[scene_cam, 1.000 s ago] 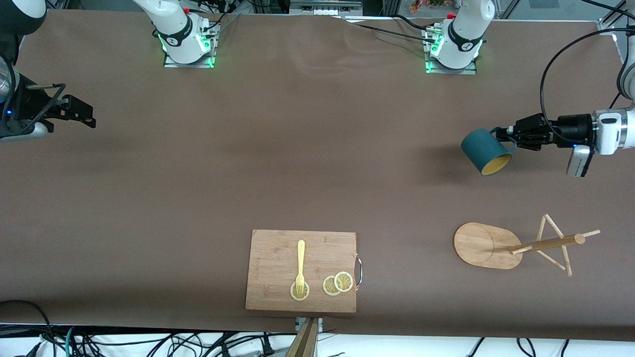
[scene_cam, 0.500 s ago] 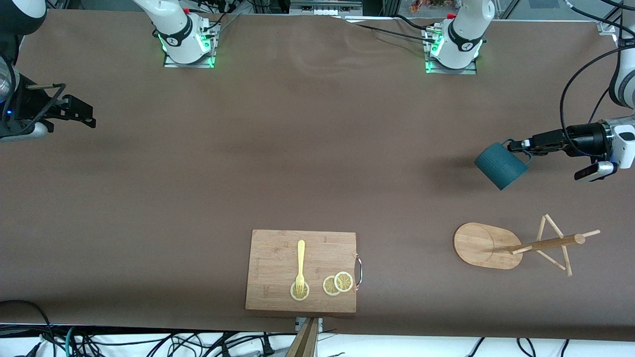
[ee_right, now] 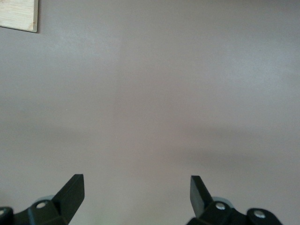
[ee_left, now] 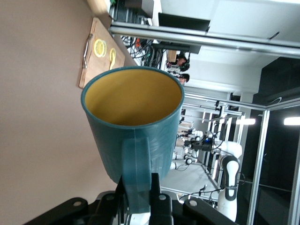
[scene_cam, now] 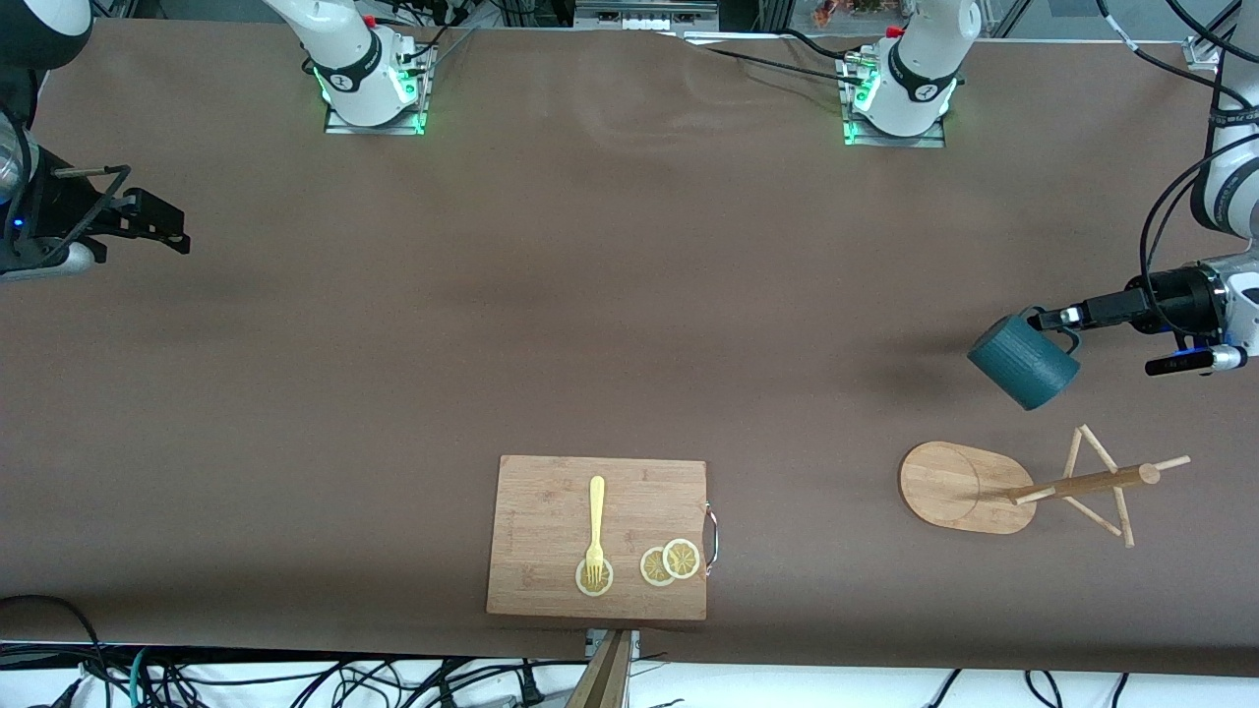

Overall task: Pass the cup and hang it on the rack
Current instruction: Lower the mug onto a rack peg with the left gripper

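The dark teal cup [scene_cam: 1023, 362] hangs tilted in the air over bare table close to the rack, at the left arm's end. My left gripper [scene_cam: 1057, 320] is shut on its handle. In the left wrist view the cup [ee_left: 136, 122] shows its yellow inside, and the left gripper [ee_left: 137, 187] pinches the handle between both fingers. The wooden rack [scene_cam: 959, 487] has an oval base, and its post [scene_cam: 1082, 482] carries thin pegs. My right gripper [scene_cam: 177, 228] waits open and empty at the right arm's end; the right gripper [ee_right: 136, 187] has only table under it.
A wooden cutting board [scene_cam: 551, 511] lies near the table's front edge, with a yellow fork [scene_cam: 596, 526] and lemon slices [scene_cam: 671, 562] on it. Its corner [ee_right: 18, 14] shows in the right wrist view. Cables run along the table's front edge.
My left gripper has carried the cup toward the left arm's end and closer to the rack. The cup has turned, so its yellow inside no longer faces the front camera. The right arm is still.
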### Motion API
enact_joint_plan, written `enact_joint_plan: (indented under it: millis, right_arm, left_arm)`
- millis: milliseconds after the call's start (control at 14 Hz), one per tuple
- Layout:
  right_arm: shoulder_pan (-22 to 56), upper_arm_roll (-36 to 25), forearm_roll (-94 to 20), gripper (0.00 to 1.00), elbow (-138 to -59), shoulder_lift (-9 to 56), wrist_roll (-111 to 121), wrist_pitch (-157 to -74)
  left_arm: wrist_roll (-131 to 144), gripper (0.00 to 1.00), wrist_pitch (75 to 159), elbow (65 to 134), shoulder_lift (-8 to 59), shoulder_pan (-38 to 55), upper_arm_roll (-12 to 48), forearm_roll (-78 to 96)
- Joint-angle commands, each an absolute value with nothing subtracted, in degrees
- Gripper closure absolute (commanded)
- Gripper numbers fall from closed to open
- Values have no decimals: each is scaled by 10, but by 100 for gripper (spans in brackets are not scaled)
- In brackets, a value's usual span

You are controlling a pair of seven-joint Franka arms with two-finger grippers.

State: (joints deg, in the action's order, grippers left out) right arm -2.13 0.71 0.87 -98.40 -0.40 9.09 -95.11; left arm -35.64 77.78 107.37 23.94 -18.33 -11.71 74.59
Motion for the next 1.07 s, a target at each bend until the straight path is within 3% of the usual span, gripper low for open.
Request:
enact_joint_plan:
  millis: [0,1000]
  right_arm:
    - [-24,9,2,0,-976,-5,92,-940]
    - [-23,10,2,0,-976,-5,92,-943]
  left_arm:
    - [-356,100,739,1051,290,-205,-115,791]
    - [-408,100,672,969,394,-238,-116,900]
